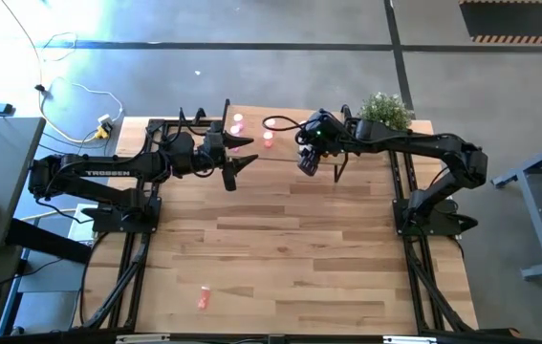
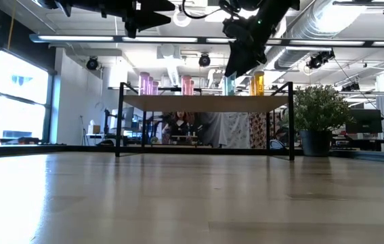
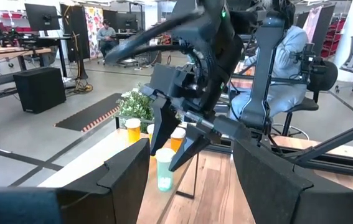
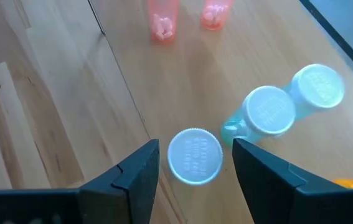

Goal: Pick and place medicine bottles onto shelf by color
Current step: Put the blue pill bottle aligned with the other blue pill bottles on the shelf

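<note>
The right gripper [image 4: 195, 155] hovers above the shelf [image 2: 205, 103] at the far edge of the counter [image 1: 290, 248], its fingers spread on either side of a white-capped green bottle [image 4: 195, 157] without visibly pressing it; whether it is grasped I cannot tell. Two more green bottles [image 4: 269, 112] stand just beside it, and orange bottles [image 2: 257, 84] are at the shelf's right end. Pink bottles [image 2: 147, 84] stand toward the left, salmon ones [image 4: 162, 22] between. The left gripper [image 1: 237, 162] waits released, above the shelf's left part. One salmon bottle [image 1: 204, 298] lies on the near counter. A potted plant [image 2: 317, 115] sits right of the shelf.
</note>
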Motion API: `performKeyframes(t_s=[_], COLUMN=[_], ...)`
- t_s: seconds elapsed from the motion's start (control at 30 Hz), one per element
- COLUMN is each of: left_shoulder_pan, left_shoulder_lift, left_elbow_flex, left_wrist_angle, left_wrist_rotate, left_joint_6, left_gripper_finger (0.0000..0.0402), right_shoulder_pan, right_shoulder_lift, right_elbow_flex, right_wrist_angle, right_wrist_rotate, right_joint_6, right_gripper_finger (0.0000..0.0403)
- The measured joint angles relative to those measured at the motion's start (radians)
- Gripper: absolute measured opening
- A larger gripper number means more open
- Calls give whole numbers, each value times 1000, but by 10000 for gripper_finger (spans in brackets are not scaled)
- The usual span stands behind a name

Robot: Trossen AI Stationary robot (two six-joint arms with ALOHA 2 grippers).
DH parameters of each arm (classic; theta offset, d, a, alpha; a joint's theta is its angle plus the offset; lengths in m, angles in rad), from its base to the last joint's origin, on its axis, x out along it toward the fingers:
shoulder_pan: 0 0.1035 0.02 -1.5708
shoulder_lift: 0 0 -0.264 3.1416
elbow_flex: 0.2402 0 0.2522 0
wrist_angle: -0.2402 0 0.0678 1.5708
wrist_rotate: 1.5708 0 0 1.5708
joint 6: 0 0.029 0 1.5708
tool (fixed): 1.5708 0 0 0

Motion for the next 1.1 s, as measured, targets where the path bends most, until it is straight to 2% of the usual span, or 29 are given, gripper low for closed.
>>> performKeyframes(t_s=[0.47, 0.63, 0.73, 0.87, 1.1], left_shoulder_pan=[0, 0, 0, 0, 0], left_shoulder_lift=[0, 0, 0, 0, 0], left_elbow_flex=[0, 0, 0, 0, 0], left_wrist_angle=[-30, -30, -33, -41, -42], left_wrist_rotate=[0, 0, 0, 0, 0], left_joint_6=[0, 0, 0, 0, 41], left_gripper_finger=[223, 223, 223, 223, 223], right_shoulder_pan=[0, 0, -1, 0, 29], right_shoulder_lift=[-1, -1, -1, -1, 0], right_elbow_flex=[140, 229, 265, 259, 180], right_wrist_angle=[-67, -186, -271, -286, -258], right_wrist_rotate=[-4, -71, -162, -269, -264], right_joint_6=[0, -23, -63, -89, -88], right_gripper_finger=[195, 195, 195, 195, 195])
